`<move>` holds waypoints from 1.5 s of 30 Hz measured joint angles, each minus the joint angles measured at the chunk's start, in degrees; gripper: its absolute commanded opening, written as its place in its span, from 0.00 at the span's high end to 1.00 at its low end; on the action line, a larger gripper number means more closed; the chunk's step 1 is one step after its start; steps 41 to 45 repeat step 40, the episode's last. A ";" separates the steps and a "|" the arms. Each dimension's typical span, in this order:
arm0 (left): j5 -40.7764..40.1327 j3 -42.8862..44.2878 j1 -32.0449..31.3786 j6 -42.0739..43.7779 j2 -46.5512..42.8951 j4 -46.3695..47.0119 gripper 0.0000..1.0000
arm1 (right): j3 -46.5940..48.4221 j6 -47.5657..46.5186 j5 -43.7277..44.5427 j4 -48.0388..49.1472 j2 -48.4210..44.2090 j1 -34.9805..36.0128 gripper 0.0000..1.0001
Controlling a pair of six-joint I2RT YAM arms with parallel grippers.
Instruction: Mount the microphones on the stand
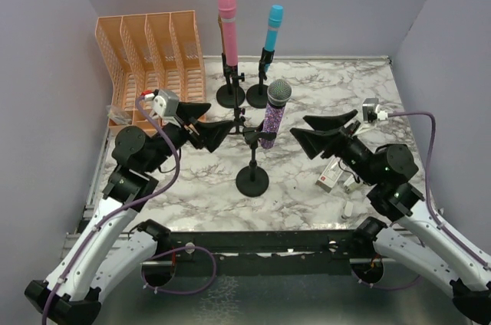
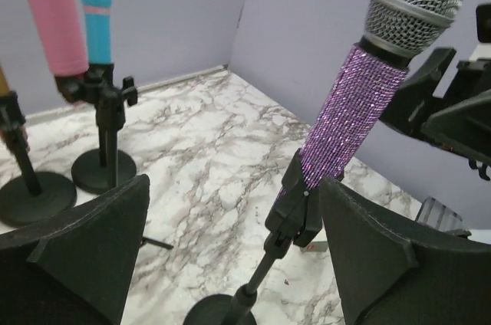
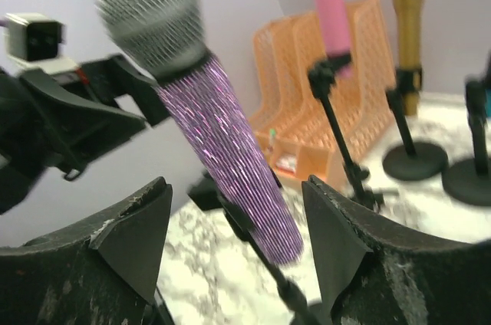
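Note:
The glittery purple microphone [image 1: 273, 114] with a silver mesh head stands tilted in the clip of the middle stand [image 1: 252, 181]. It also shows in the left wrist view [image 2: 353, 114] and the right wrist view [image 3: 230, 156]. My left gripper [image 1: 219, 118] is open just left of it; the stand's clip [image 2: 301, 206] sits close to its right finger. My right gripper [image 1: 301, 127] is open just right of it, not touching. The pink microphone [image 1: 228, 26] and cyan microphone [image 1: 273, 27] stand on stands at the back. The gold microphone [image 3: 408, 30] stands on its own stand.
An orange slotted file rack [image 1: 153, 49] stands at the back left. Small white-and-red boxes [image 1: 331, 175] lie on the marble under my right arm. Purple walls close in the sides and back. The round bases of the back stands [image 1: 230, 96] sit close together.

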 measured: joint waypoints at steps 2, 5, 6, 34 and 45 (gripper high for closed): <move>-2.62 -0.61 0.00 -1.20 -1.77 -3.19 0.09 | -1.68 1.49 1.95 -4.94 -1.92 0.00 0.29; -9.46 -3.91 -0.02 -3.50 -6.67 -7.56 0.06 | -3.80 3.93 5.84 -13.31 -3.04 0.00 0.30; -12.57 -5.64 0.00 -4.39 -8.74 -9.70 0.06 | -4.35 4.90 7.89 -16.79 -3.06 0.00 0.30; -46.12 4.74 0.00 -5.18 -25.59 -43.58 0.01 | 17.57 16.85 52.81 -70.42 -15.82 0.00 0.00; -46.10 6.34 0.00 -4.31 -25.59 -44.94 0.01 | 18.82 16.92 53.64 -72.70 -18.16 0.00 0.00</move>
